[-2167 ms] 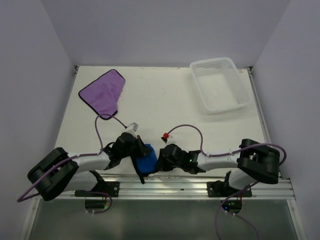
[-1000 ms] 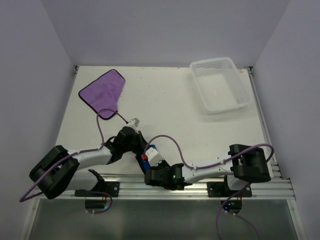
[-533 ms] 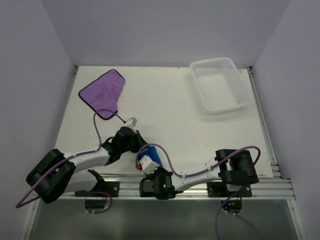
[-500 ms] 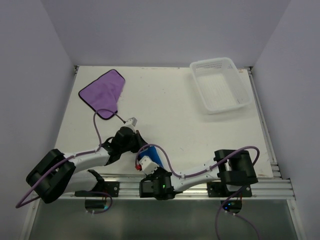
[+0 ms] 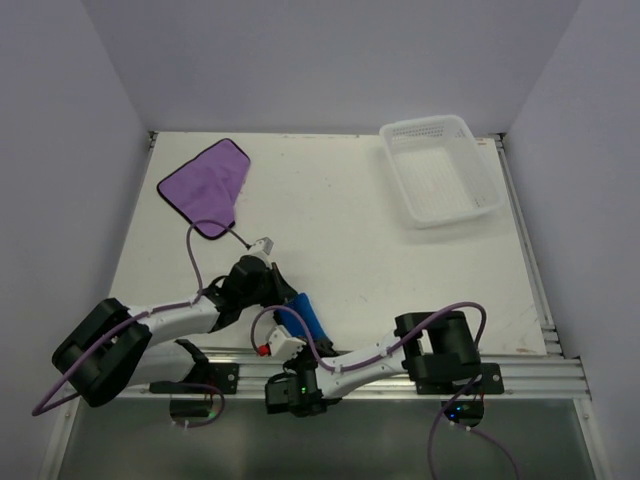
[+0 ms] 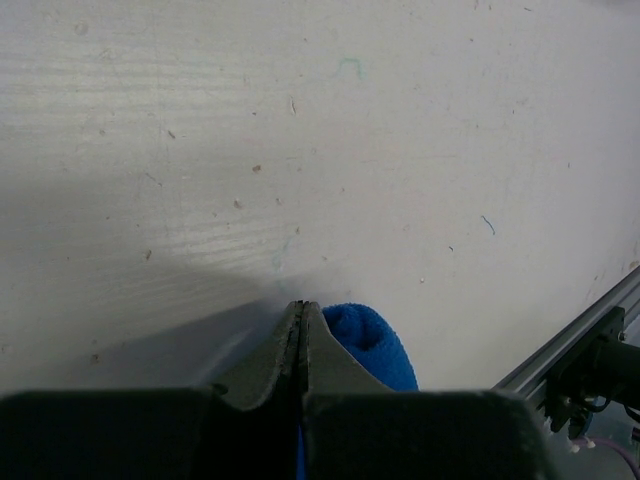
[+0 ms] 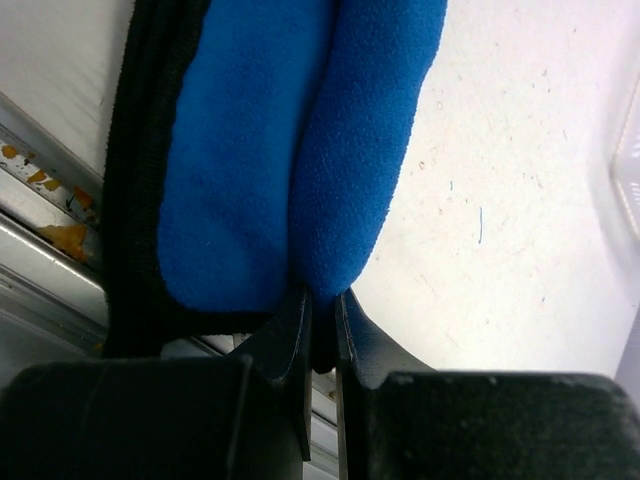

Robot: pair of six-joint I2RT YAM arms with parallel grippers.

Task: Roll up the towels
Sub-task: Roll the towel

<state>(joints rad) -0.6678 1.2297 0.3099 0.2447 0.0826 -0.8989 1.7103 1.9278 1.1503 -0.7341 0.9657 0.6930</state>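
the blue towel (image 5: 307, 314) lies partly rolled by the table's (image 5: 340, 230) near edge, left of its middle. the right gripper (image 7: 321, 305) is almost closed, its tips nipping the roll's end at the crease; how much cloth sits between them is hidden. the left gripper (image 6: 300, 312) is pressed shut just beside the roll; whether it pinches any cloth is unclear. the purple towel (image 5: 205, 186) lies flat at the far left corner.
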